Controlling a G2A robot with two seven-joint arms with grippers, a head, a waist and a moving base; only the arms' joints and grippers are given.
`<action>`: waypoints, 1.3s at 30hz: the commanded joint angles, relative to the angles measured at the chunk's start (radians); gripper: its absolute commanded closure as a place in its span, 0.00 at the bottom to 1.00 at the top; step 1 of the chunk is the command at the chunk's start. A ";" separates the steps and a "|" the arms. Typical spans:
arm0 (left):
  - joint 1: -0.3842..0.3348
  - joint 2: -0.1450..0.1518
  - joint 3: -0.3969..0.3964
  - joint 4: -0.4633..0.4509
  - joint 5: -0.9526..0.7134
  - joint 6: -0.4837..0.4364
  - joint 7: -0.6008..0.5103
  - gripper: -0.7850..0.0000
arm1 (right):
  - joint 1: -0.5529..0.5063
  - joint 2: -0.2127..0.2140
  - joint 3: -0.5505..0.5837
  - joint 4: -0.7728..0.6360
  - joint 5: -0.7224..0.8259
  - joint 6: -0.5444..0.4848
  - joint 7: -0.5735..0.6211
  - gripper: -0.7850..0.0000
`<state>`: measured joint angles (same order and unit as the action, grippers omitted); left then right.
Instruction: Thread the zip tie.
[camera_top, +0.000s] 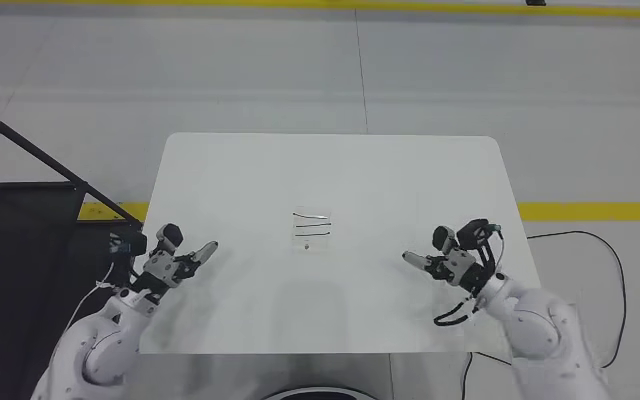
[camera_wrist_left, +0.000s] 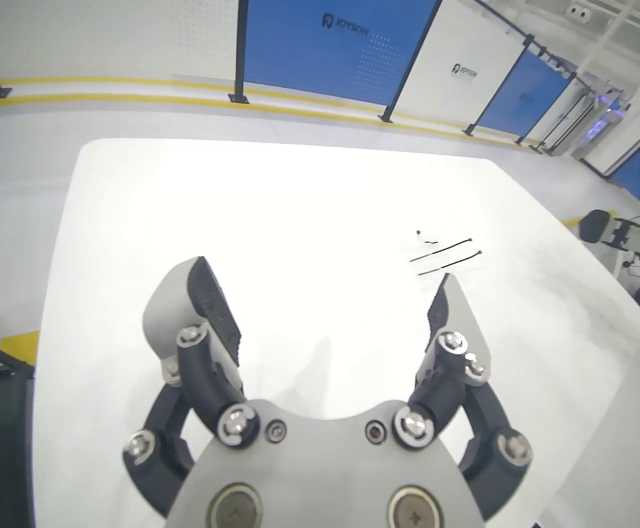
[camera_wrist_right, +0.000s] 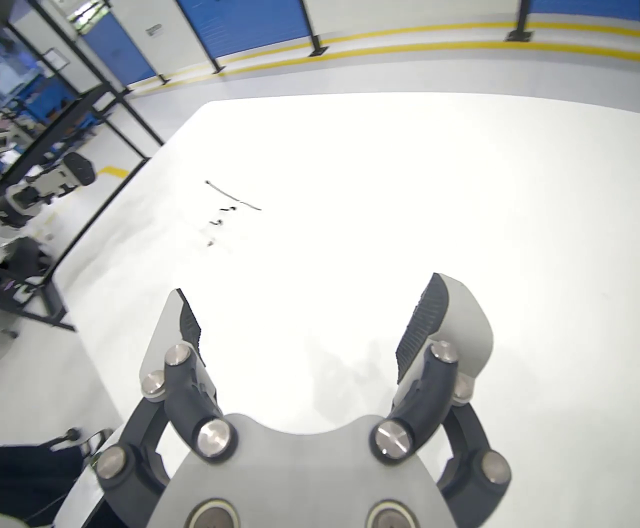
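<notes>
The left tool (camera_wrist_left: 322, 270) is hovering over the near-left part of the surface (camera_top: 400, 170), its fingers standing wide apart and gripping nothing. The right tool (camera_wrist_right: 306, 284) is hanging over the surface's near-right part, likewise spread. At the surface's middle, 3 thin black zip ties (camera_top: 310, 215) are lying flat and roughly parallel, a tiny dark piece (camera_top: 306, 243) just beside them, all well apart from both tools.

black zip ties (camera_top: 311, 215), white table (camera_top: 420, 180)

The zip ties (camera_top: 312, 229) lie midway on the table (camera_top: 420, 175), between the left gripper (camera_top: 192, 244) and right gripper (camera_top: 424, 247), apart from both
</notes>
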<state>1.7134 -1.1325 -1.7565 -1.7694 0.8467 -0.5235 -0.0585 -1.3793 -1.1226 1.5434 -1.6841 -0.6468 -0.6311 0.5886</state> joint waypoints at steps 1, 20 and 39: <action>0.001 0.002 -0.006 0.013 -0.049 -0.045 -0.008 0.00 | 0.077 0.003 -0.035 0.058 0.149 -0.038 0.130 0.00; -0.004 0.009 -0.038 0.040 -0.126 -0.136 -0.033 0.00 | 0.305 0.005 -0.166 0.237 0.458 -0.034 0.406 0.00; -0.037 0.007 0.000 0.065 -0.285 -0.103 -0.099 0.00 | 0.559 -0.052 -0.425 0.371 0.541 0.414 0.442 0.00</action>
<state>1.6794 -1.1265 -1.7555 -1.7080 0.5818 -0.6209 -0.1415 -0.8390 -1.1715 1.1273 -1.3404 -0.1293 -0.2242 1.0201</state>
